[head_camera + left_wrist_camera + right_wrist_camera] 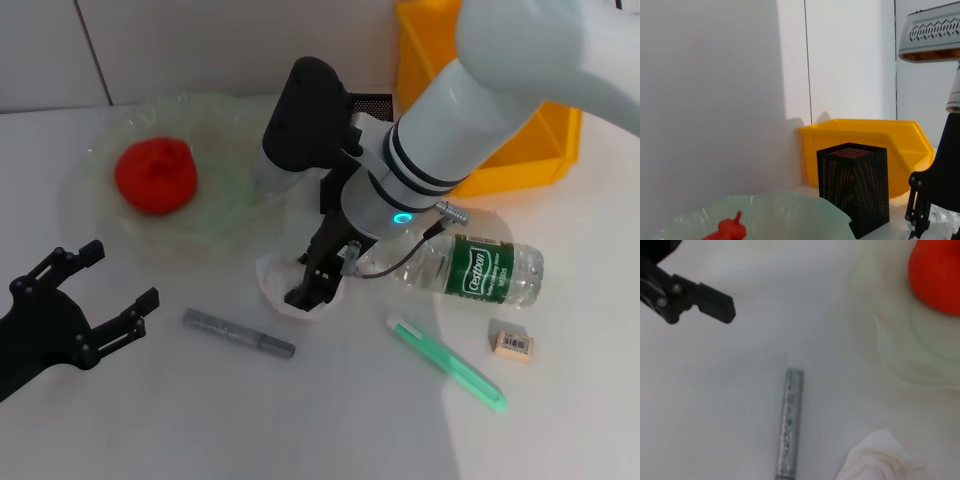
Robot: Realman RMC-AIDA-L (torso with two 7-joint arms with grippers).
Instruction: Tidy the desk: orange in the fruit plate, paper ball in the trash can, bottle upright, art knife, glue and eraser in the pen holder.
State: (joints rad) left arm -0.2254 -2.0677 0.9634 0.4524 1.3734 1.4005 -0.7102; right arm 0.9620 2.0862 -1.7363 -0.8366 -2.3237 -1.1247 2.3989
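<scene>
The right end effector (312, 280) sits on the paper ball (275, 285) mid-bench, apparently gripping it; the left end effector (95, 300) rests spread open and empty near the left edge.

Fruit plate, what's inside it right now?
The orange sits inside the fruit plate, toward its left side. Nothing else shows on the bare glass, but the right arm covers the plate's right edge, so that part cannot be checked.

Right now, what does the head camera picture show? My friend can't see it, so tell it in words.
The right gripper reaches down onto the paper ball mid-desk, with the orange already in the fruit plate. The bottle lies on its side; the art knife, glue and eraser lie loose. The left gripper waits, open.
</scene>
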